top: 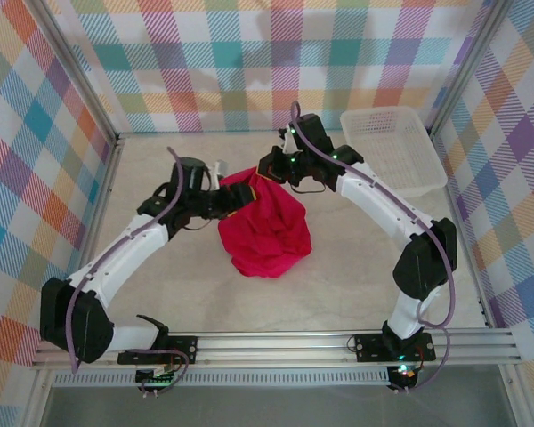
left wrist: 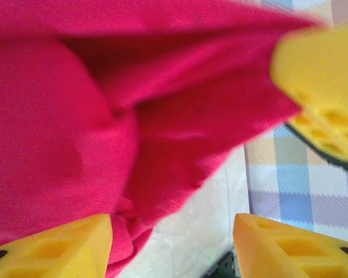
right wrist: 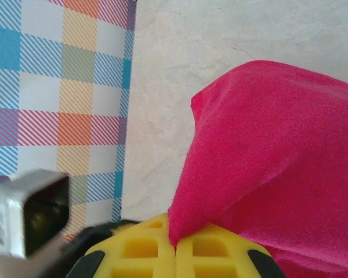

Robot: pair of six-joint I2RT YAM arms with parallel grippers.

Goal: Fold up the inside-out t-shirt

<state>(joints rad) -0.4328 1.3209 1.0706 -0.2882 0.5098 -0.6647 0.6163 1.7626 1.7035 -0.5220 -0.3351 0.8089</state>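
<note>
Arm bases: both were bolted to the metal rail [top: 276, 342], nearer than the white basket [top: 396, 147], one to its left and one straight in front of it, at the front edge of the table [top: 160, 285].
T-shirt [top: 265, 227]: the red garment hung in a bunched mass left of the basket and a little nearer than it. Its lower part rested crumpled on the table and its upper edge was held up by the right gripper alone.
Left gripper [left wrist: 171, 231]: it sat farthest left of the basket, at the shirt's upper left corner. Its yellow fingers [left wrist: 58, 243] stood well apart with bare tabletop showing between them. Red cloth lay against the inner side of one finger, and nothing was clamped.
Right gripper [right wrist: 175, 246]: it sat just left of the basket, at the shirt's upper right corner. Its jaws were pressed together on a pinch of the red fabric, which rose from the seam between them.
Basket: the mesh basket stood on the table's far right corner, apart from the shirt.
Walls [top: 249, 62]: plaid panels stood behind the basket and along both sides.
</note>
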